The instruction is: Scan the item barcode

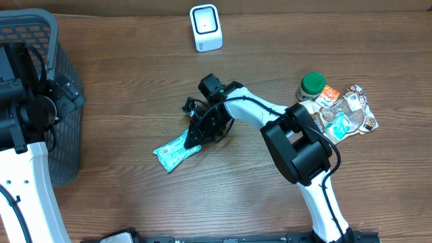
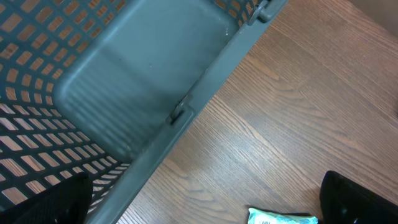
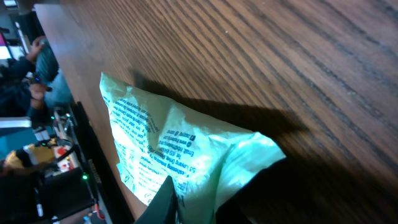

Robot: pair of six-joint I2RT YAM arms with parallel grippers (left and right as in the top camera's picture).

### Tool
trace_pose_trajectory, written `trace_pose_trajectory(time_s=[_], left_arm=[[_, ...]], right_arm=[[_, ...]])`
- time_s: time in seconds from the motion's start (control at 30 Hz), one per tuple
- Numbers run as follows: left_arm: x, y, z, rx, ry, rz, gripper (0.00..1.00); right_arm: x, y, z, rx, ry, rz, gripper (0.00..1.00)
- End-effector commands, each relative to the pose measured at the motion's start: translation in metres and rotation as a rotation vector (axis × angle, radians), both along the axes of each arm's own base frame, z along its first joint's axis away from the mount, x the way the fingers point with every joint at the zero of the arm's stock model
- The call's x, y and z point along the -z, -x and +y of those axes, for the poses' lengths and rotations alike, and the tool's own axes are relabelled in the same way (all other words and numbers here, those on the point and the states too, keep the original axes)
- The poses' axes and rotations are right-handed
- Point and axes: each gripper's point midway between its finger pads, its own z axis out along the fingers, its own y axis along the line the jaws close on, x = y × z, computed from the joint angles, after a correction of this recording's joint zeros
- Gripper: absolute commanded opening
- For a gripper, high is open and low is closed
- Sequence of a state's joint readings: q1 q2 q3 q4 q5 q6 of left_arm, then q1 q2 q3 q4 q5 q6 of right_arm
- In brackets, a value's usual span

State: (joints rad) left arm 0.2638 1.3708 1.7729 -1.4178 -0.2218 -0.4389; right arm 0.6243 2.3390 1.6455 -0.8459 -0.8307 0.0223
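The task is only just getting under way. The right end effector (image 1: 196, 135) is reaching down onto one end of the green packet (image 1: 174, 150), which is lying on the surface (image 1: 135, 67) near the middle. Its jaws are looking nearly closed, and as far as the wrist view shows they are pinching the packet's puckered edge. The packet is not yet leaving the surface, and the white scanner (image 1: 205, 27) is standing well apart at the far side, so lifting, carrying and turning the barcode toward it are all remaining. The left end effector (image 2: 205, 186) is hanging wide open and empty over the basket (image 1: 67, 81) rim.
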Motion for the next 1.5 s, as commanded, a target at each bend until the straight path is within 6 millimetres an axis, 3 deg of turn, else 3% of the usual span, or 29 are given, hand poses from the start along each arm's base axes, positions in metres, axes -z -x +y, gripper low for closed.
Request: trace_pose_trajectory(time_s=[0.0,0.23,0.5,0.63,0.83,0.93,1.17,1.33,1.47], left_arm=[[-0.004,0.0,0.004,-0.014,-0.013,-0.009,1.0],[-0.004,0.0,0.004,-0.014,-0.013,-0.009,0.99],[-0.004,0.0,0.004,-0.014,-0.013,-0.009,1.0],[-0.004,0.0,0.004,-0.014,-0.013,-0.009,0.99],[-0.004,0.0,0.004,-0.014,-0.013,-0.009,1.0],[-0.004,0.0,0.004,-0.014,-0.013,-0.009,1.0],[-0.004,0.0,0.004,-0.014,-0.013,-0.009,0.99],[-0.004,0.0,0.004,-0.014,-0.013,-0.009,0.99],[-0.004,0.0,0.004,-0.014,-0.013,-0.009,1.0]], right_arm=[[0.024,-0.005,-0.012,0.034,0.031,0.043,0.11],[-0.028,-0.035,-0.036,0.098,-0.103,0.047,0.06],[-0.152,-0.074,-0.083,0.195,-0.187,-0.246,0.04],[-0.214,-0.074,-0.114,0.258,-0.202,-0.381,0.04],[-0.27,-0.061,-0.153,0.337,-0.202,-0.494,0.04],[-0.281,-0.053,-0.16,0.35,-0.197,-0.513,0.04],[-0.281,-0.049,-0.16,0.364,-0.17,-0.505,0.04],[-0.262,-0.074,-0.173,0.527,0.097,-0.574,0.04],[-0.272,-0.094,-0.171,0.585,0.245,-0.717,0.04]])
